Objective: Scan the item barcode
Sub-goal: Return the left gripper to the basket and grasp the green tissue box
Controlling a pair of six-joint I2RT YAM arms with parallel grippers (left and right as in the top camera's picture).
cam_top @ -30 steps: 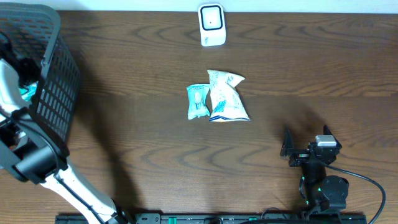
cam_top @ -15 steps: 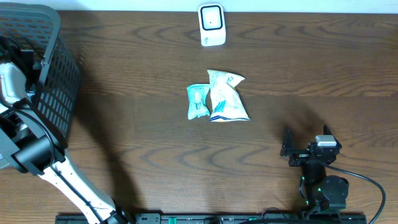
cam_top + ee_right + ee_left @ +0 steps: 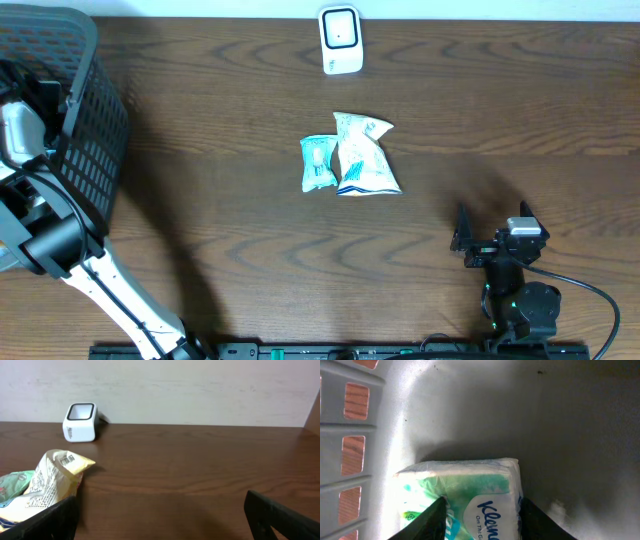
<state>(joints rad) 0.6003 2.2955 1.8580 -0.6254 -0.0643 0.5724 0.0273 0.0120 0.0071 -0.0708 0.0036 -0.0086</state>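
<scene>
Overhead: basket (image 3: 95, 130) at the desk's left edge with the left arm reaching inside. Scanner (image 3: 340, 40) is at the far edge, middle. Two snack packets (image 3: 350, 160) lie mid-desk, touching each other; can't tell if they've been scanned. Wide bare desk between basket and scanner, so the carry path looks free. Basket rim is the one edge to get over.

Left wrist: left gripper (image 3: 480, 520) is down at the basket floor, jaws pinching a tissue pack (image 3: 470, 480) by its sides, as far as shows. Pack rests on the floor, close beside the basket wall (image 3: 350, 460), so little room on that side. Judgement: the pick is just starting; lift, carry and scan are all left. No barcode visible.

Right wrist: right gripper (image 3: 160, 520) has jaws spread wide, empty, parked near the desk's near-right corner, well apart from everything. Open desk ahead of it.
</scene>
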